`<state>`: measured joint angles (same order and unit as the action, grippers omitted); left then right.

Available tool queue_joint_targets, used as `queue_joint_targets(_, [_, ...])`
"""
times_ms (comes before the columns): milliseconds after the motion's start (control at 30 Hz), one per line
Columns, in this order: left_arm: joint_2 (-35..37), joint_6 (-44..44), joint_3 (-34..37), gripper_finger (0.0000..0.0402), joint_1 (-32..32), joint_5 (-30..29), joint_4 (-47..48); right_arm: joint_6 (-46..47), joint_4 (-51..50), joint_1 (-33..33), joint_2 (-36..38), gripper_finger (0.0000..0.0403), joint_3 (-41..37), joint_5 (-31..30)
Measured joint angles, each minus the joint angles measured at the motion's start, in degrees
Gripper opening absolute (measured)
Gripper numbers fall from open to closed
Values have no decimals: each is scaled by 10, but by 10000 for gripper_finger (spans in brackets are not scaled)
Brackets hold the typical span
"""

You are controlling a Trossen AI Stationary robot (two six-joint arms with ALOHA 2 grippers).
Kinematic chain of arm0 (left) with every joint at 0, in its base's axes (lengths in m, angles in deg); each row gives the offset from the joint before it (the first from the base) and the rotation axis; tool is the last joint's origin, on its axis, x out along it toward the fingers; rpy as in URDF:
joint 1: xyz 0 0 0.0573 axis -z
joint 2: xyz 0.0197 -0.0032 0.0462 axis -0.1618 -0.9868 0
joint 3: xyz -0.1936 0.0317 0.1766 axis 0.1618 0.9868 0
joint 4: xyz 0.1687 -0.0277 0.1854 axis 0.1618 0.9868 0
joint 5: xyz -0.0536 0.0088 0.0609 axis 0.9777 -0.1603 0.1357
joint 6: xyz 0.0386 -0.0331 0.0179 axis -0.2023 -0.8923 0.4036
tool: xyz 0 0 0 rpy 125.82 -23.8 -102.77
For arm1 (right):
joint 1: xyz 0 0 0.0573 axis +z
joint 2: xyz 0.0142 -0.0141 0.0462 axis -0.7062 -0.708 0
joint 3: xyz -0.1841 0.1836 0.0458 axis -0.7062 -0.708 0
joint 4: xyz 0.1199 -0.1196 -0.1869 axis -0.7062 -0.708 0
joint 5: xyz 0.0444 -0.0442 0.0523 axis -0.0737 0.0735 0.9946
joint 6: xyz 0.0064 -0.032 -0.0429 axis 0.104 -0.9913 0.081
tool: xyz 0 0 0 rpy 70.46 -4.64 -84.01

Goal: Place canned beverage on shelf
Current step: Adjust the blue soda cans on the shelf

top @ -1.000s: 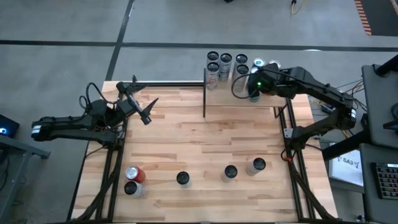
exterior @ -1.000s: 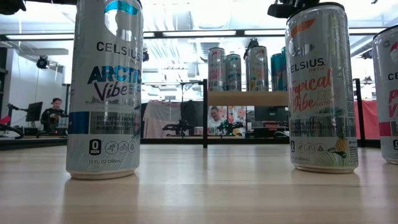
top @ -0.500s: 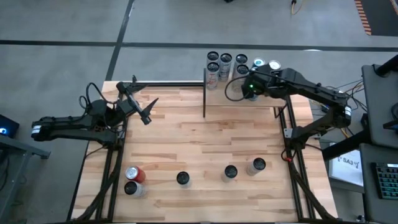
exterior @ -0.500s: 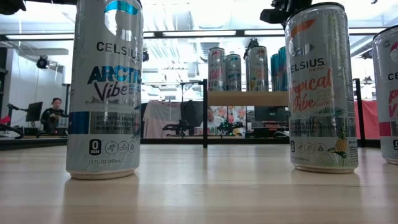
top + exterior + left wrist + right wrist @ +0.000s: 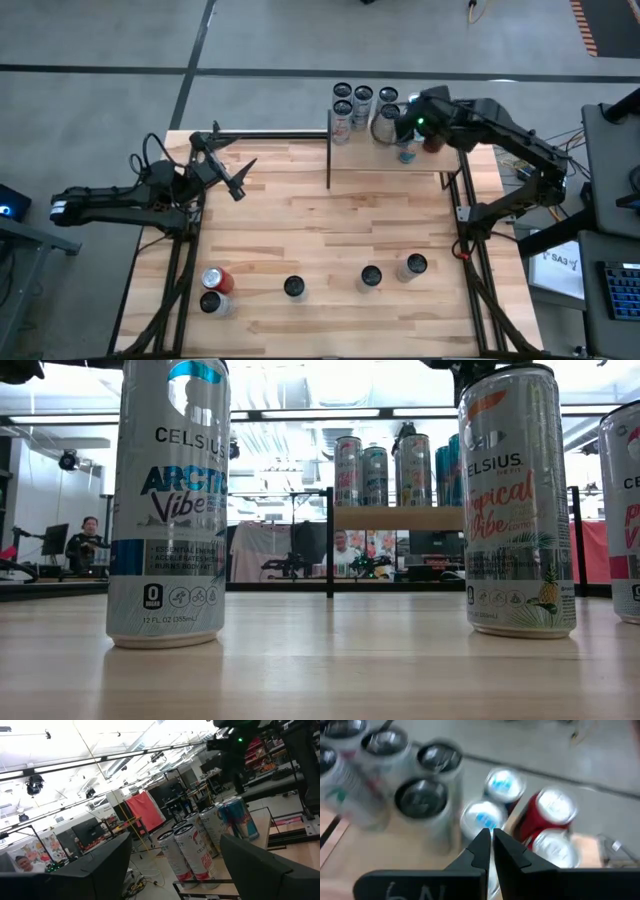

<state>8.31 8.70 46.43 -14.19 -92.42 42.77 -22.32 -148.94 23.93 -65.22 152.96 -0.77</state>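
At the far right corner of the desk (image 5: 330, 230), the right gripper (image 5: 491, 840) hangs above the cans on the shelf (image 5: 395, 150), its fingers pressed together and carrying nothing. In the right wrist view the fingertips sit over a blue-topped can (image 5: 481, 819), with a second blue-topped can (image 5: 505, 785) and a red can (image 5: 549, 810) just beside it and darker-topped cans (image 5: 420, 797) grouped farther along the board. From above, these cans stand upright in a tight cluster (image 5: 362, 100) on the shelf, partly covered by the right arm.

The left gripper (image 5: 232, 172) waits over the desk's far left part, well apart from the shelf, its fingers spread and empty.

Along the near edge of the desk more cans stand: a red can (image 5: 219, 279) touching a dark-topped can (image 5: 211, 302), then three single cans (image 5: 294, 287) (image 5: 371, 276) (image 5: 414, 265) spaced to the right. The low view shows two of them close up, an Arctic Vibe can (image 5: 168, 500) and a Tropical Vibe can (image 5: 515, 500), with the shelf behind and between them.
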Motion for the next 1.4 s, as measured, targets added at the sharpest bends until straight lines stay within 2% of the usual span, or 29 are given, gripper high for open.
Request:
queue_joint_targets(100, [0, 0, 0, 288, 0, 0, 0, -50, 23, -31, 0, 13, 18, -32])
queue_joint_targets(200, [0, 0, 0, 288, 0, 0, 0, -123, 85, -77, 0, 13, 17, -21])
queue_joint_targets(333, [0, 0, 0, 288, 0, 0, 0, -211, 174, -152, -3, 13, -5, 70])
queue_joint_targets(500, [0, 0, 0, 288, 0, 0, -5, -246, 167, -245, -24, 13, -15, 153])
queue_joint_targets(600, [0, 2, 0, 288, 0, 0, -7, -258, 173, -278, -40, 13, -27, 198])
queue_joint_targets(933, [0, 7, 0, 288, 0, 0, -9, -275, 190, -285, -86, 13, -40, 201])
queue_joint_targets(1400, [0, 9, 0, 288, 0, -1, -8, -260, 204, -250, -68, 13, -42, 208])
